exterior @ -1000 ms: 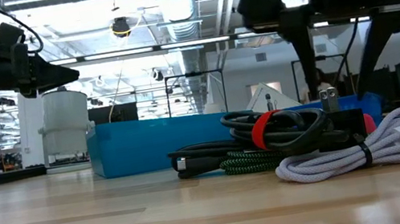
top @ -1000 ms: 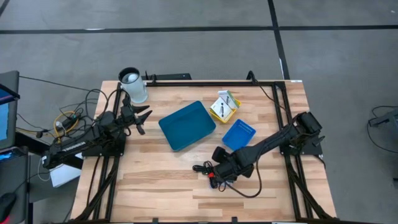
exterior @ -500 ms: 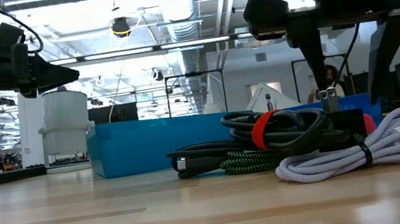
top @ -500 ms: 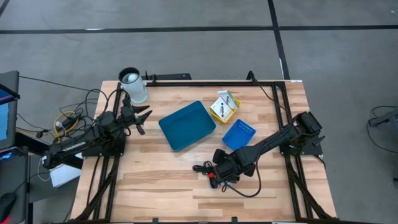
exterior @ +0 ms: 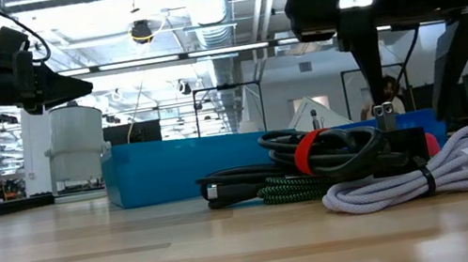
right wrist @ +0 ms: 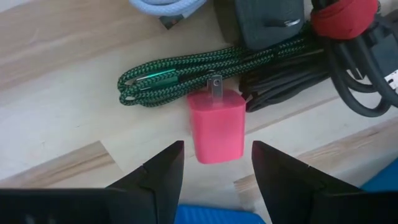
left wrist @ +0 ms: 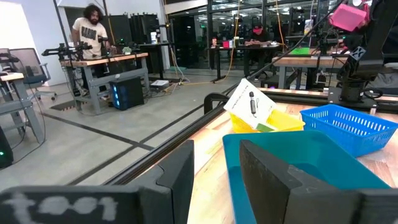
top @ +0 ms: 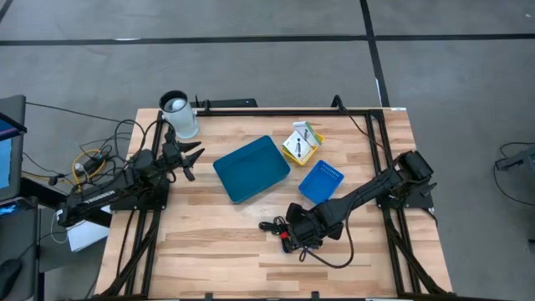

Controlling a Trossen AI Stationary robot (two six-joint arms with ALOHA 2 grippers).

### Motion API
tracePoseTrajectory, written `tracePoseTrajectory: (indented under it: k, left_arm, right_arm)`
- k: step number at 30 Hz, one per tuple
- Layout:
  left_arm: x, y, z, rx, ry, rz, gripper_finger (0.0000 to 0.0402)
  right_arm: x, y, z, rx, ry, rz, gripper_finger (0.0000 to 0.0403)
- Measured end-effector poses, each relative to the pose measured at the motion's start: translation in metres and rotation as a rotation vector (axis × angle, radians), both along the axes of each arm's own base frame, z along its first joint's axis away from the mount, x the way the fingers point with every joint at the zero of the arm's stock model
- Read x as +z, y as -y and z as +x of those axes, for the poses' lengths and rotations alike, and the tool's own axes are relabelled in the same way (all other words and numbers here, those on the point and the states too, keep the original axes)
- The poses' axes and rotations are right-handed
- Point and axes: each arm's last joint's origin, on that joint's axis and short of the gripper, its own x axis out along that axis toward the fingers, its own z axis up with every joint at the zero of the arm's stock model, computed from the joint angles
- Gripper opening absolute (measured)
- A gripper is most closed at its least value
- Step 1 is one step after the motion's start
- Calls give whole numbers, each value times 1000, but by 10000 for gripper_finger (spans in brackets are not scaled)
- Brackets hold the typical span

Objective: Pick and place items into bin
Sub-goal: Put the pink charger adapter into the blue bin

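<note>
Grey concrete floor [top: 251,50], glass-walled workshop, wooden workbenches [left wrist: 102,59] (a person [left wrist: 90,28] behind one), exposed ceiling ducts [exterior: 203,3]

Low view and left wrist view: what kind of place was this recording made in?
Most likely a robotics lab or workshop in an open industrial hall. Exposed ceiling ducts run overhead, more workbenches stand on a bare concrete floor, and a person works at one of them.
</note>
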Motion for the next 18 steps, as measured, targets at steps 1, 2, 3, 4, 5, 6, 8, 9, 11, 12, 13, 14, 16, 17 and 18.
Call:
tracePoseTrajectory:
  k: [1, 2, 3, 4, 5, 6, 8, 9, 11, 12, 13, 14, 16, 17, 18]
  left_arm:
    - [0, 0, 0, 0, 0, 0, 119]
    - [0, 0, 0, 0, 0, 0, 119]
    - [0, 0, 0, 0, 0, 0, 119]
    - [0, 0, 0, 0, 0, 0, 119]
    - [0, 0, 0, 0, 0, 0, 119]
    - [0, 0, 0, 0, 0, 0, 119]
    - [0, 0, 0, 0, 0, 0, 119]
    - [0, 0, 0, 0, 0, 0, 119]
    - [0, 0, 0, 0, 0, 0, 119]
    - [0, 0, 0, 0, 0, 0, 119]
    - [0, 0, 0, 0, 0, 0, 119]
    - [0, 0, 0, 0, 0, 0, 119]
    - [0, 0, 0, 0, 0, 0, 119]
    - [0, 0, 0, 0, 0, 0, 119]
    - [0, 0, 0, 0, 0, 0, 119]
  right_arm:
    - [0, 0, 0, 0, 1, 1, 182]
    - [0, 0, 0, 0, 2, 2, 182]
    - [0, 0, 0, 0, 3, 2, 182]
    - [0, 0, 0, 0, 4, 2, 182]
    - [0, 0, 1, 1, 7, 4, 182]
    - [0, 0, 1, 2, 10, 5, 182]
    - [0, -1, 1, 3, 12, 7, 182]
    - [0, -1, 1, 3, 14, 7, 182]
    - [0, -1, 1, 3, 14, 8, 182]
    - [0, -1, 2, 3, 16, 8, 182]
    - [0, -1, 2, 3, 16, 8, 182]
    - [0, -1, 2, 3, 16, 9, 182]
    - [0, -1, 2, 3, 16, 9, 182]
    - [0, -1, 2, 3, 15, 11, 182]
    - [0, -1, 2, 3, 13, 14, 182]
